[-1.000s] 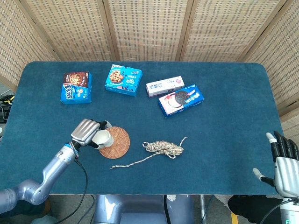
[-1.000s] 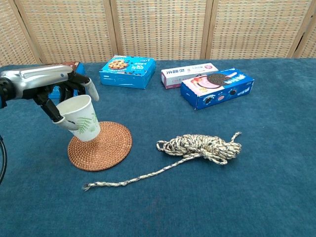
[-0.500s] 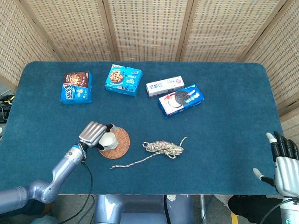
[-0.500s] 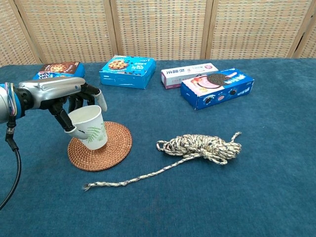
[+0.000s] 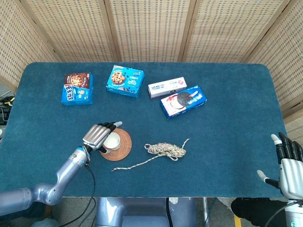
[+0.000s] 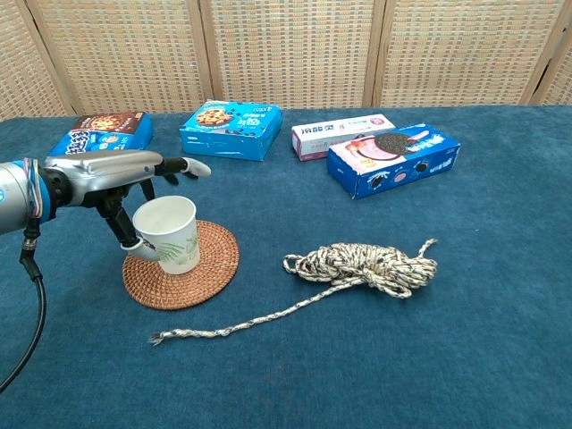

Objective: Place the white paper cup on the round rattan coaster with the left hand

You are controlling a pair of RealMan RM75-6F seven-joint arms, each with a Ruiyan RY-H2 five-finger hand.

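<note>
The white paper cup [image 6: 168, 234] with a green leaf print stands on the left part of the round rattan coaster [image 6: 213, 266], leaning a little. My left hand [image 6: 116, 174] is over and to the left of the cup. Its fingers stretch out straight above the rim and the thumb hangs down by the cup's left side. From the head view the cup [image 5: 112, 140] sits on the coaster [image 5: 124, 148] with the left hand [image 5: 97, 136] against its left edge. My right hand [image 5: 288, 165] hangs off the table's near right corner, fingers apart, holding nothing.
A coiled rope [image 6: 362, 266] with a loose tail lies right of the coaster. Along the far side lie snack boxes: a brown-and-blue one [image 5: 77, 88], a blue cookie box [image 5: 125, 81], a white box [image 5: 166, 88] and a blue Oreo box [image 5: 182, 100].
The left hand carried the cup rightward and down onto the coaster. Its fingers, wrapped around the cup before, have now straightened out above it. The right hand stayed still.
</note>
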